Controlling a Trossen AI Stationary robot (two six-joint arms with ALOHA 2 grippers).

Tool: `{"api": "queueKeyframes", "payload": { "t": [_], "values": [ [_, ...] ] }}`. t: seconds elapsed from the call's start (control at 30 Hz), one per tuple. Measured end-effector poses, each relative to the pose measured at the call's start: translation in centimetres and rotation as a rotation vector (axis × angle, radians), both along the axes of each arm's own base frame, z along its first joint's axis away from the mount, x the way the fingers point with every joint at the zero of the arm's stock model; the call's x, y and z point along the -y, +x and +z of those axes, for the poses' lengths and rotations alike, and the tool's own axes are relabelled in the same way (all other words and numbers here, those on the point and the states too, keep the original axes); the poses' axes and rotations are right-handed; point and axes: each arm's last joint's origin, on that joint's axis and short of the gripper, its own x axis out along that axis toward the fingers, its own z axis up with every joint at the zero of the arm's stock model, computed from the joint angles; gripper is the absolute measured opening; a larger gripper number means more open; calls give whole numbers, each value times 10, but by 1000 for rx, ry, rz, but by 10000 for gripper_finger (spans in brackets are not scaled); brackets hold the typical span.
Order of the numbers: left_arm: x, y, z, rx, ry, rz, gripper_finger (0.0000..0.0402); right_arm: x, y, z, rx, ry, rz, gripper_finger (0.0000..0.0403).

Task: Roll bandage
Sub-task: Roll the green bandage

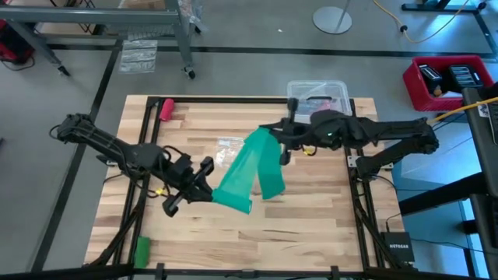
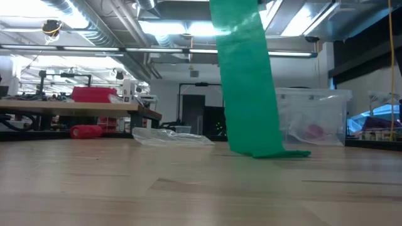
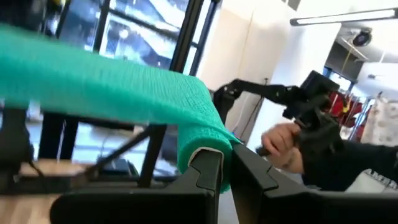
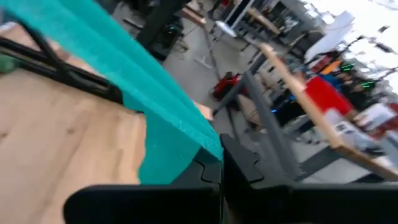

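Holding the bandage (image 1: 250, 166) up over the bench's middle, both the left gripper (image 1: 204, 189) and right gripper (image 1: 282, 140) are clamped on it, probably keeping it taut for rolling.

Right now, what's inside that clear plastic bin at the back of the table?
Through the clear bin wall, something pink lies near the bottom; what it is cannot be told. The hanging bandage covers the bin's left end, so anything there is hidden.
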Motion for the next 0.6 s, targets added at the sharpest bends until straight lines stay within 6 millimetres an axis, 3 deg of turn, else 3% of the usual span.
{"api": "queueKeyframes", "payload": {
  "t": [0.23,0.37,0.6],
  "values": [
    [-5,-6,36,147,43,100,17,-5,17,-16,-45,126,75,0],
    [-7,-10,53,192,46,141,17,-10,16,-19,-63,162,84,0],
    [-12,-11,61,185,79,285,17,-25,14,-18,-52,152,53,0]
  ]
}}
